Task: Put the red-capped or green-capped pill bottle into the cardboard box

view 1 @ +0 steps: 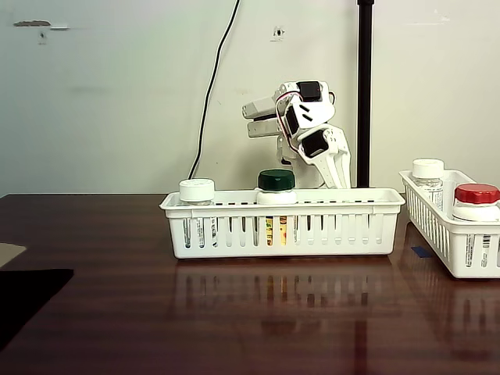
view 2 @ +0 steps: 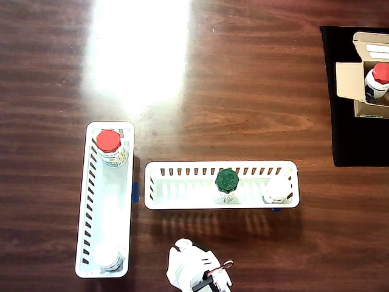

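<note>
Red-capped pill bottle [view 2: 378, 80] upright inside cardboard box [view 2: 351, 78], tabletop's right edge; jaws shut on nothing.

The table [view 2: 255, 91] is glossy dark wood, mirroring 2 white slotted plastic baskets [view 2: 182, 182]. At its far corner, matt brown cardboard box [view 2: 347, 79] on black cloth mat [view 2: 346, 140].

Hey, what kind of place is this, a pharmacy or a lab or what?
Probably a lab bench staged as a pill-sorting setup, not a real pharmacy: a small white robot arm behind white slotted baskets of pill bottles, and a cardboard box on a black mat.
</note>
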{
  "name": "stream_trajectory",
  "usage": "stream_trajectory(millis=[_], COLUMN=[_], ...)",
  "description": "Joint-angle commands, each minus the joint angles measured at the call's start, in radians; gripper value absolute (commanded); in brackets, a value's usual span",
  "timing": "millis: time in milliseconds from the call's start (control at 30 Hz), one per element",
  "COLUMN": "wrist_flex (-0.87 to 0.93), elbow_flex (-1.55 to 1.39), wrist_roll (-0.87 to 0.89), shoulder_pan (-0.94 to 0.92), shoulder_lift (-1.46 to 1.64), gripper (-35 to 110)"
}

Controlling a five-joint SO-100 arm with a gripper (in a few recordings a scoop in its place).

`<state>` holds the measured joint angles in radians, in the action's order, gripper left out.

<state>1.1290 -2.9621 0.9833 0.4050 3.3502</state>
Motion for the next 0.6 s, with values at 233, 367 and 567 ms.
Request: stream_trajectory(millis=[233,367,567], wrist_flex=[0.015,0.015,0.015], elbow_flex=[0.002,0.002,0.002], wrist_roll=[-0.106,-0.127,-0.146], shoulder_pan=[0.029,0.029,0.029], shoulder_lift=[0.084,0.084,0.084], gripper=[2,2,2])
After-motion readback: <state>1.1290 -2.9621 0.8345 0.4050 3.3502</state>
